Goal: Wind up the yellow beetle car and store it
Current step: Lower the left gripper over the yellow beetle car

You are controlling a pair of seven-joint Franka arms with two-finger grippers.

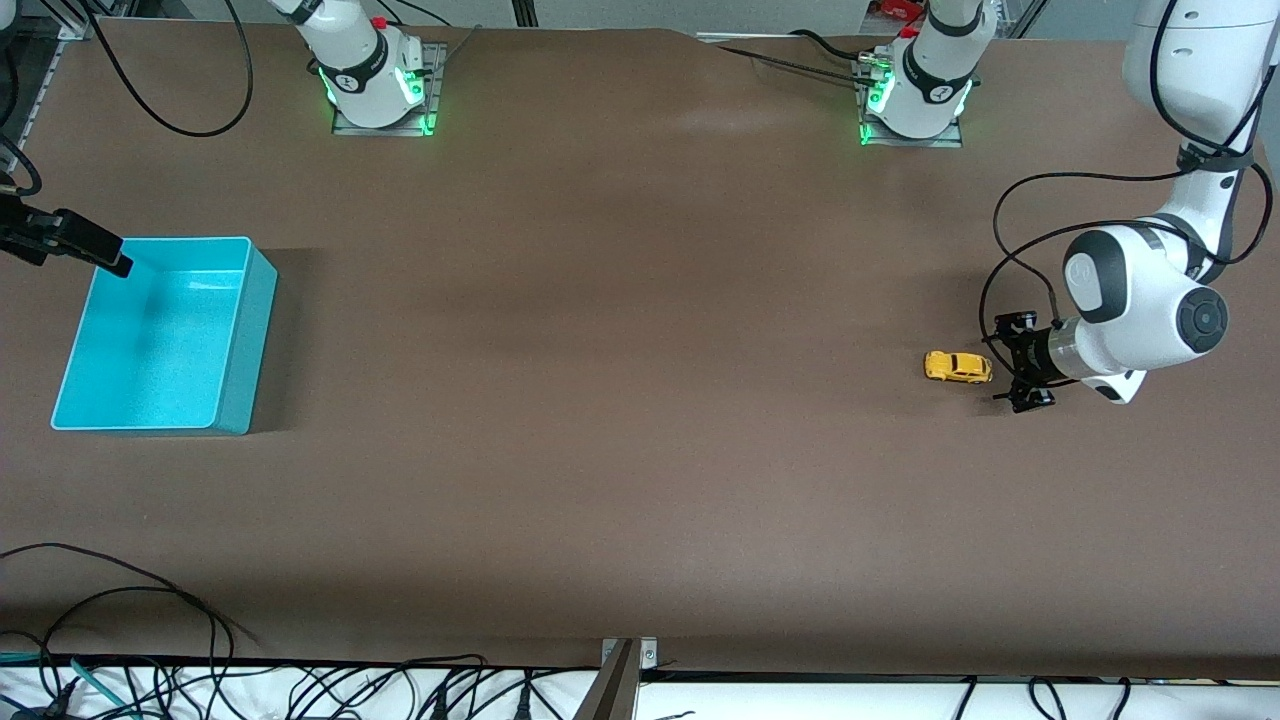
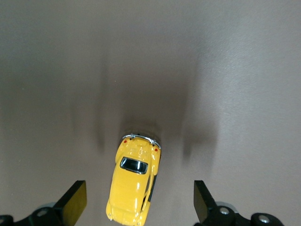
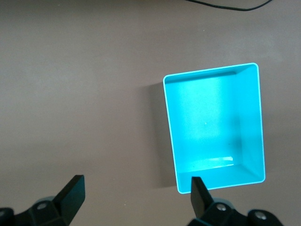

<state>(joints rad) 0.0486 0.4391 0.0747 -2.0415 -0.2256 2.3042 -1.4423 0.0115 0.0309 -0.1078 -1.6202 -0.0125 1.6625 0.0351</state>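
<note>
The yellow beetle car [image 1: 957, 367] is seen on the brown table [image 1: 620, 400] toward the left arm's end, on its wheels. The left gripper [image 1: 1022, 361] is held low just beside it, fingers [image 2: 74, 201] spread wide and clear of the car (nothing gripped). The right gripper [image 3: 134, 200] is spread too, empty, waiting above the turquoise bin [image 1: 233, 340].

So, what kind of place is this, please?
Probably a robotics lab bench: a brown table with two arms bolted to it, loose cables along its edge, and only a yellow beetle car and a turquoise bin on it.
</note>
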